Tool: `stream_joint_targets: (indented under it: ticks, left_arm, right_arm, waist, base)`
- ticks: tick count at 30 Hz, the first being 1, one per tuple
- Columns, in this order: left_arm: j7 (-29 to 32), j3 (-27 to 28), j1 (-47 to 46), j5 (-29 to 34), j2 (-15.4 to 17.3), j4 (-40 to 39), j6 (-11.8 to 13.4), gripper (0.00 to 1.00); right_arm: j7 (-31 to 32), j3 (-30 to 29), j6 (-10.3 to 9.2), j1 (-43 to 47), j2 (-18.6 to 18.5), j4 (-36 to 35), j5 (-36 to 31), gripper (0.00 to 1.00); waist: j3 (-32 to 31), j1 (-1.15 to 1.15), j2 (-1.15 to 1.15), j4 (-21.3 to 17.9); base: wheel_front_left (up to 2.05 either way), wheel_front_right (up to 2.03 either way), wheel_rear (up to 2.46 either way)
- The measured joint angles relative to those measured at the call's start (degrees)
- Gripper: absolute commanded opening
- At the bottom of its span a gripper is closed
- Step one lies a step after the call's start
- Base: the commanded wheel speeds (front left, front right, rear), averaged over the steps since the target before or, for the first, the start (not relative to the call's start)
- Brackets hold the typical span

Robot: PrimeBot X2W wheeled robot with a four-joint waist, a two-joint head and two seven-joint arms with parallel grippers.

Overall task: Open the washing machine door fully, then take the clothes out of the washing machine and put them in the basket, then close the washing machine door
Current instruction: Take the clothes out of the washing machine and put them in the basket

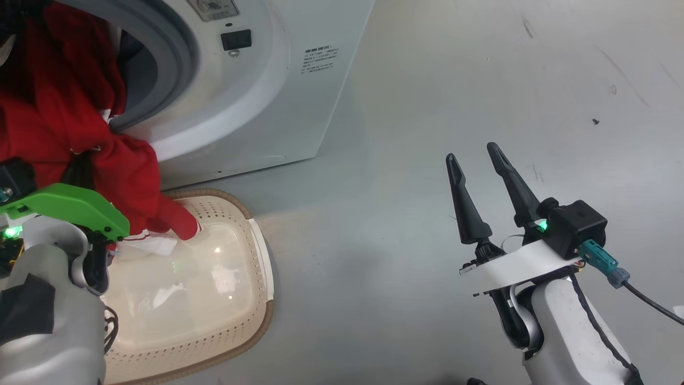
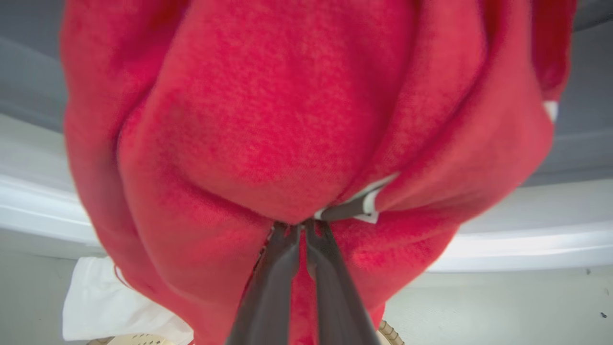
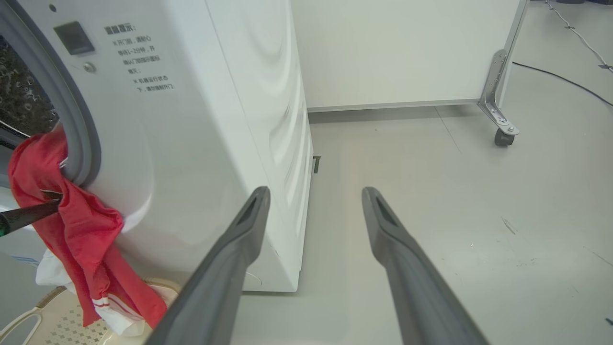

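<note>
1. The washing machine (image 1: 256, 107) is standing with its round mouth open. A red garment (image 1: 64, 123) is spilling over the grey rubber ring (image 1: 179, 59) and hanging down the machine's front.
2. The left gripper (image 2: 301, 227) is clamping a fold of that red garment, fingers pinched together on the cloth, just in front of the machine's mouth.
3. The cream basket (image 1: 263, 256) is sitting on the floor (image 1: 427, 107) directly below the mouth. The garment's lower end and a white cloth (image 1: 152, 246) are trailing into it.
4. The right gripper (image 1: 472, 152) is idling with fingers spread and empty, well off to the machine's side.
5. The unloading step appears to be underway. Next, the left arm likely needs to draw the garment clear of the mouth, lower it over the basket and let go.
</note>
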Motion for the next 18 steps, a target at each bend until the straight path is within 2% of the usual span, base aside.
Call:
stream_joint_targets:
  ticks: [11,18]
  left_arm:
    - [-4.67,-1.33,0.14,0.12,-0.25,2.64,-1.49,0.0]
    - [-8.06,-3.59,0.53,2.42,0.23,2.16,-2.01,0.0]
  right_arm:
    - [-0.01,-0.36,0.02,0.0,-0.01,1.36,0.05,1.0]
    - [-0.01,-0.38,0.07,0.23,-0.01,2.5,0.25,1.0]
  waist:
    - [-3.54,0.0,0.0,1.61]
    - [-6.58,0.0,0.0,2.87]
  base:
    - [0.0,0.0,0.0]
    - [0.0,0.0,0.0]
